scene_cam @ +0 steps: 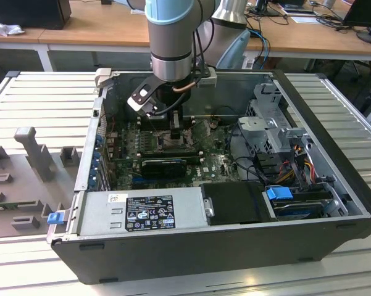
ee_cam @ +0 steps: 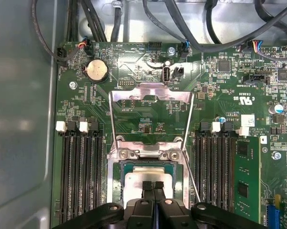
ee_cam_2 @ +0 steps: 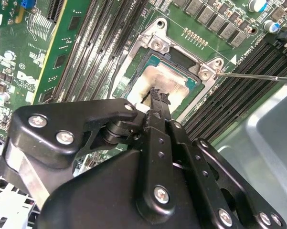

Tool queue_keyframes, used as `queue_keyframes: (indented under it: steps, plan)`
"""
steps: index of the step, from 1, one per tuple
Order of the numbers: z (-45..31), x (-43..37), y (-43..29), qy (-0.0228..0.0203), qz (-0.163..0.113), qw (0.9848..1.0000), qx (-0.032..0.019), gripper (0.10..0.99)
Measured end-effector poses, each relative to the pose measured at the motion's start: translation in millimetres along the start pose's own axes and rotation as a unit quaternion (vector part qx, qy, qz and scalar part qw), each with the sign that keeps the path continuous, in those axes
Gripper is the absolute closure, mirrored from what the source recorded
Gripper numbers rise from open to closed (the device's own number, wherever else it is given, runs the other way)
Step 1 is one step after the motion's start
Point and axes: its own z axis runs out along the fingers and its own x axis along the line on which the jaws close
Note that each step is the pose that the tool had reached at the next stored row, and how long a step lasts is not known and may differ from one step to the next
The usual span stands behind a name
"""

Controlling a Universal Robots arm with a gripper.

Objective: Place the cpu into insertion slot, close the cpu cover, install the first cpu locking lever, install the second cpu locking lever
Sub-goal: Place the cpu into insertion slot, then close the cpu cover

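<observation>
I have my black two-fingered gripper (ee_cam: 153, 185) down inside the open black computer case (scene_cam: 234, 246), fingers clenched tip to tip with nothing between them that I can make out. In both wrist views the tips sit on or just above the cpu (ee_cam: 133, 181), the small square chip with the pale silvery face. I can't confirm actual contact.

The chip lies flat in the insertion slot (ee_cam: 148, 162), the dark-framed square socket in the middle of the green circuit board (ee_cam: 219, 86), between the two banks of long black memory slots (ee_cam: 81, 176). It looks square to the frame, with no corner riding up that I can see.

The cpu cover (ee_cam: 150, 92), a thin silvery metal frame with a big square window, stands open. It is swung back from the socket's hinge edge toward the side of the board with the round coin cell (ee_cam: 96, 71). Two thin wire locking levers stick out from opposite corners of the socket, unlatched.

I read this as the seating step, nearly done. To do it well I'd keep any touch light and straight down near the middle of the chip's face. A sideways drag could skew it in the frame, and a press near an edge could tip the far side up. Before trusting it, I'd check that all four edges are level with the frame
</observation>
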Motion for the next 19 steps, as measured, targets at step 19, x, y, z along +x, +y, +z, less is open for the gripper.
queue_keyframes:
  steps: [19]
  plan:
    - [-8.0, 0.1, 0.7, -0.0003, 0.0, 1.0, 0.0, 0.98]
